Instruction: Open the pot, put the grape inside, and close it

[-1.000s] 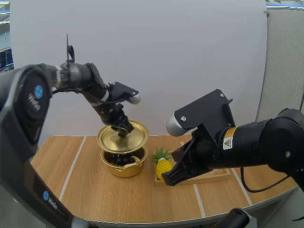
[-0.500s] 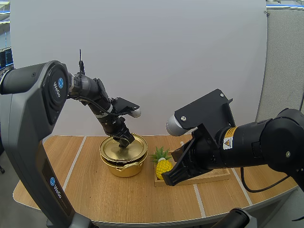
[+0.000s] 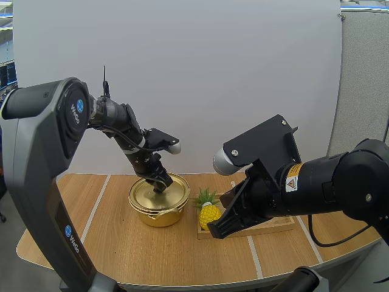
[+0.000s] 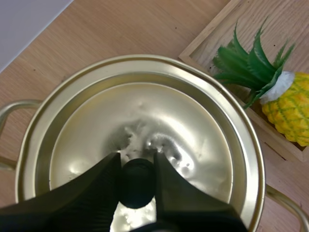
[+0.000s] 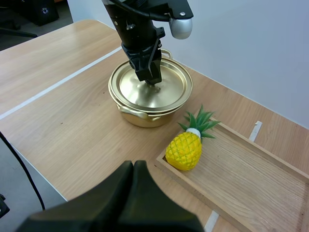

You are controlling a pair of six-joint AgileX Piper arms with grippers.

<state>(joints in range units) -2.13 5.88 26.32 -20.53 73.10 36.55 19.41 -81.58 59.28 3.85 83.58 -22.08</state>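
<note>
Nearest to me, in the lower middle of the high view, the right claw (image 3: 214, 231) hangs above the front of the table (image 3: 152, 258). Its two black fingers lie pressed together into a single dark wedge with nothing between them. The bulky right arm runs back from it toward the right edge of the frame.

Just past that wedge lies a shallow wooden tray (image 3: 276, 225), right of centre on the table. A small yellow toy pineapple (image 3: 209, 214) with green leaves sits in the tray's left end, its leaves uppermost, just beside the pot.

Left of the pineapple, a little left of the frame's centre, stands the gold pot (image 3: 159, 217) with its side handles. The matching gold lid (image 3: 149, 196) sits on top of it, slightly raised and off-centre, its rim not yet lying inside the pot's rim all the way round.

The left claw (image 3: 161, 186) comes down onto the middle of the lid from the arm at the upper left. Seen from its own wrist, the fingers (image 4: 104, 181) stand either side of the dark round knob (image 4: 138, 186) at the lid's centre and pinch it between their tips.

Behind the pot, a plain pale wall fills the back of the view.
</note>
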